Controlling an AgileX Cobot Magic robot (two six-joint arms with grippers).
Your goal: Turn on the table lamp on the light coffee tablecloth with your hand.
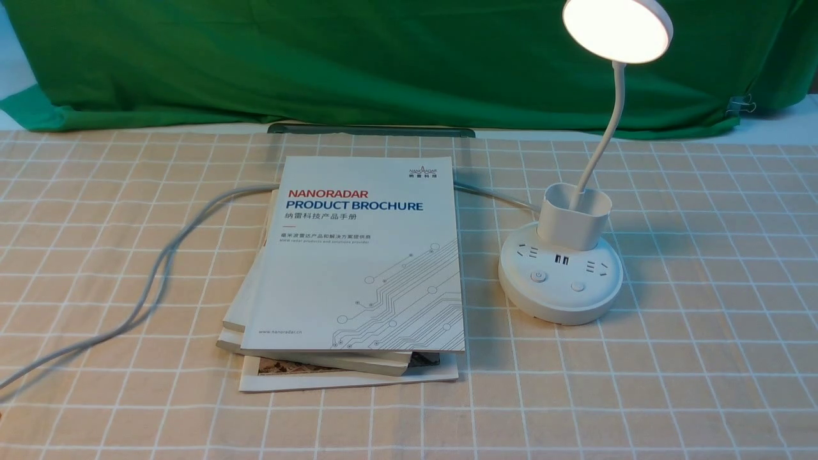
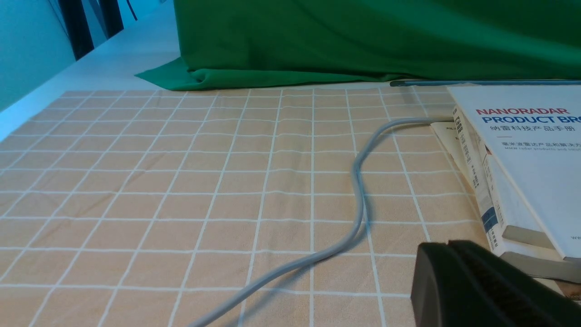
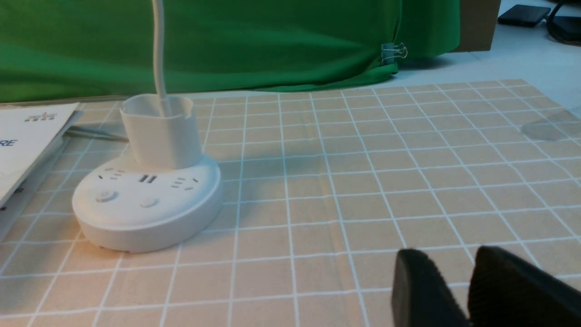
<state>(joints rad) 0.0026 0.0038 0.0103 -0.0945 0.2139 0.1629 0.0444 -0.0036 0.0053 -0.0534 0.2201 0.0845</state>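
The white table lamp (image 1: 561,281) stands on the light coffee tablecloth (image 1: 703,332) at the right. Its disc head (image 1: 617,29) glows lit at the top. Its base shows two buttons (image 1: 539,276) in front of the oval cup (image 1: 574,217). Neither arm shows in the front view. In the right wrist view the lamp base (image 3: 147,204) sits well away from my right gripper (image 3: 449,255), whose tips stand slightly apart and empty over the cloth. My left gripper (image 2: 447,245) is shut and empty, low over the cloth beside the books.
A stack of brochures (image 1: 364,255) lies left of the lamp. The lamp's grey cable (image 1: 160,268) runs under it and off to the front left, and shows in the left wrist view (image 2: 358,200). A green cloth (image 1: 383,57) hangs along the back.
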